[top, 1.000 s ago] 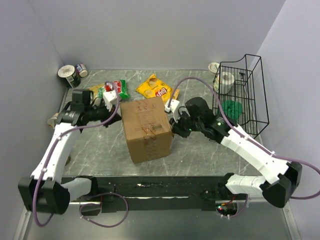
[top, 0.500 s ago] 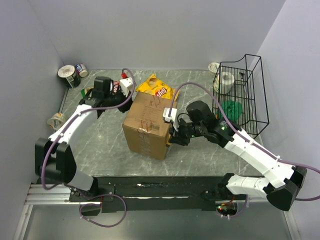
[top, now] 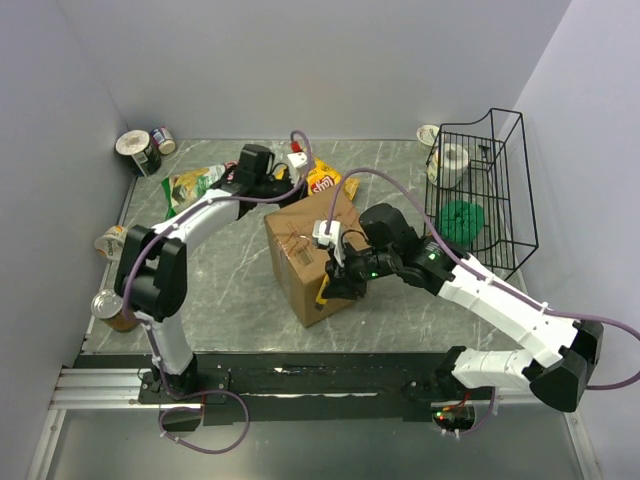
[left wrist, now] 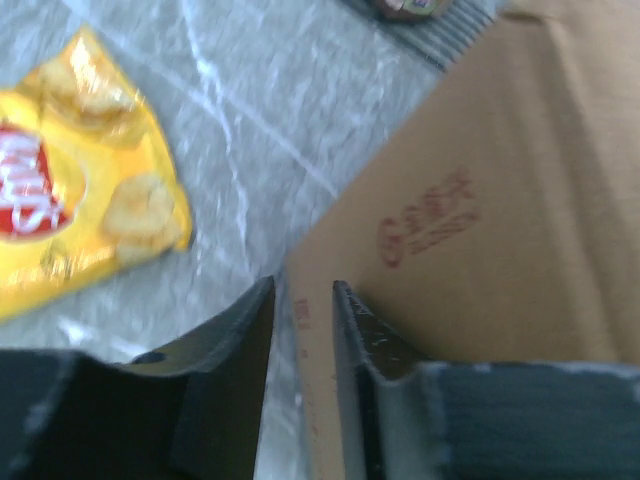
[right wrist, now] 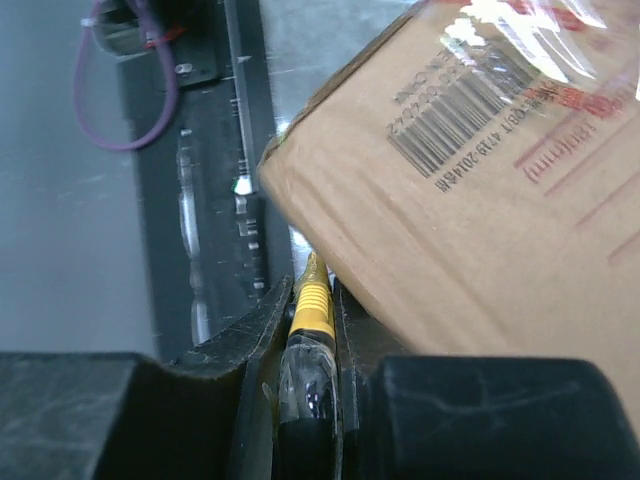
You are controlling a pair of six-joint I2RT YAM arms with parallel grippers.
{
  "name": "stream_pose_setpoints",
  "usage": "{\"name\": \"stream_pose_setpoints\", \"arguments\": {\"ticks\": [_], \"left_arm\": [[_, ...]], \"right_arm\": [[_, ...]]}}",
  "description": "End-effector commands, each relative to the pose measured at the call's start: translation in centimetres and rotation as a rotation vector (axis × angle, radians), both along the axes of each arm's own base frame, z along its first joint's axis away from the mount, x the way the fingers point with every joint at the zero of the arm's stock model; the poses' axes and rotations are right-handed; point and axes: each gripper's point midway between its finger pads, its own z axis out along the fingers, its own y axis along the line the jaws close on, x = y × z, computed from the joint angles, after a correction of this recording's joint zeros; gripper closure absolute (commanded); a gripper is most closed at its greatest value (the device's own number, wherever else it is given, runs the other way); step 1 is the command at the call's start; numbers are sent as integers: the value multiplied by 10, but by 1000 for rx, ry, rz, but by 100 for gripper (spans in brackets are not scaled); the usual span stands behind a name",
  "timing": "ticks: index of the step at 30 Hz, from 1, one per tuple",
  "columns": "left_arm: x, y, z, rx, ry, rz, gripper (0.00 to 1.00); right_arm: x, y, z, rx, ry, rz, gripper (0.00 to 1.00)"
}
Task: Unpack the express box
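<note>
One express box (top: 312,262). Two snack bags: one yellow bag (left wrist: 90,190), one green bag (top: 195,184). One black wire basket (top: 505,190), holding one green thing (top: 462,216) and one white roll (top: 452,158). One yellow-handled tool (right wrist: 312,305). Two cans or rolls (top: 137,150) at the far left corner of the worktop (top: 220,290), two more along its left edge, one at its far right corner.
</note>
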Motion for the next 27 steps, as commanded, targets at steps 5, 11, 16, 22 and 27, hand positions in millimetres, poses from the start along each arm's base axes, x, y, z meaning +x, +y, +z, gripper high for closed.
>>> {"name": "stream_pose_setpoints", "arguments": {"ticks": [5, 11, 16, 22, 27], "left_arm": [[17, -19, 31, -21, -19, 47, 59], [43, 44, 82, -5, -40, 263, 50], [25, 72, 134, -45, -135, 317, 42], [-24, 45, 183, -164, -230, 228, 34], [-60, 8, 185, -136, -276, 91, 37]], "right_arm": [[-1, 2, 68, 112, -95, 24, 100], [-9, -39, 146, 164, -237, 14, 100], [32, -69, 193, 236, -275, -253, 100], [116, -138, 225, 294, -460, -928, 100], [136, -164, 224, 246, -538, -1094, 100]]}}
